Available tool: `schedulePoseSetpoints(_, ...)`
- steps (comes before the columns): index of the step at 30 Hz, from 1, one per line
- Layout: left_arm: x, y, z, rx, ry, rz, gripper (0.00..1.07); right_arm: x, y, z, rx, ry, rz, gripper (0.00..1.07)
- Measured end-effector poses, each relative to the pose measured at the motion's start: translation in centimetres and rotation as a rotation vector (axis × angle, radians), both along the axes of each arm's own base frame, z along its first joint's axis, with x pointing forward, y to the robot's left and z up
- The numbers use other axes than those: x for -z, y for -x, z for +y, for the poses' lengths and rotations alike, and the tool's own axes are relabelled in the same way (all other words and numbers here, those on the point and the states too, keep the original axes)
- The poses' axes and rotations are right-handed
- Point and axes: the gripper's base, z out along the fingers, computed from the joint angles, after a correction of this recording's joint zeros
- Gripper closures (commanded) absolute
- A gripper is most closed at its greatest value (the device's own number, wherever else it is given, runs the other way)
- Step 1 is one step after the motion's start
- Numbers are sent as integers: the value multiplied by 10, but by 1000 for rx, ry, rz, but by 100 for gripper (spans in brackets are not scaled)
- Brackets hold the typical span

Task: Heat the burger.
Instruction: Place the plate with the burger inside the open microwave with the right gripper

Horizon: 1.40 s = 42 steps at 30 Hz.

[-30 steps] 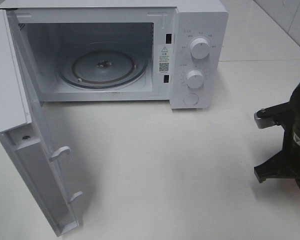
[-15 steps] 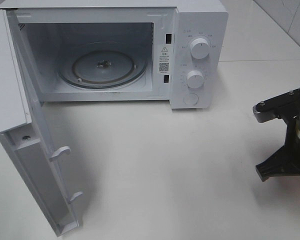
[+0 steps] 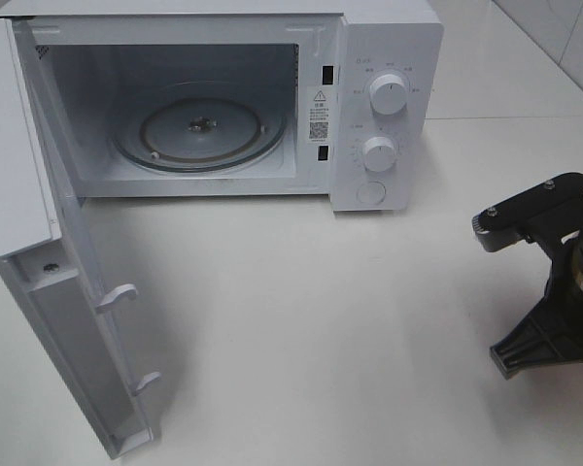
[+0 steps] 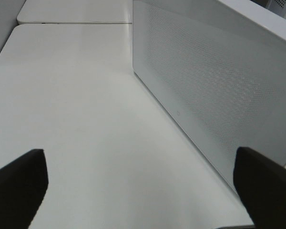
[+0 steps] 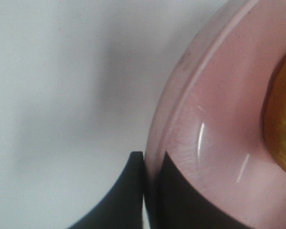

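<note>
Pink plate (image 5: 214, 119) rim pinched by my right gripper (image 5: 145, 191). The burger (image 5: 283, 119) is apparently just a golden sliver, and I can't read its axis. Left gripper (image 4: 140, 191) spread wide, empty.

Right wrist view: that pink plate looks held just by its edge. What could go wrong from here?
The right gripper pinches the round pink plate only at its rim, so it could tilt and the golden-brown burger slide off.
Heading for the glass turntable, the plate might bump the white microwave's knob panel.
</note>
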Motion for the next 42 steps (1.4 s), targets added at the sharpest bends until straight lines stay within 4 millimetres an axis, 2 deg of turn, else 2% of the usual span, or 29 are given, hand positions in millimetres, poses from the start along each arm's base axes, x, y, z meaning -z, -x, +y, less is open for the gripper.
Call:
schedulePoseSetpoints(5, 0, 0, 0, 0, 0, 0, 9, 4, 21, 1, -60, 22, 23, 107)
schedulePoseSetpoints(12, 0, 0, 0, 0, 0, -1, 9, -1, 35, 11, -140, 30, 16, 107)
schedulePoseSetpoints(42, 0, 0, 0, 0, 0, -1, 9, -12, 76, 52, -521, 119, -36, 107)
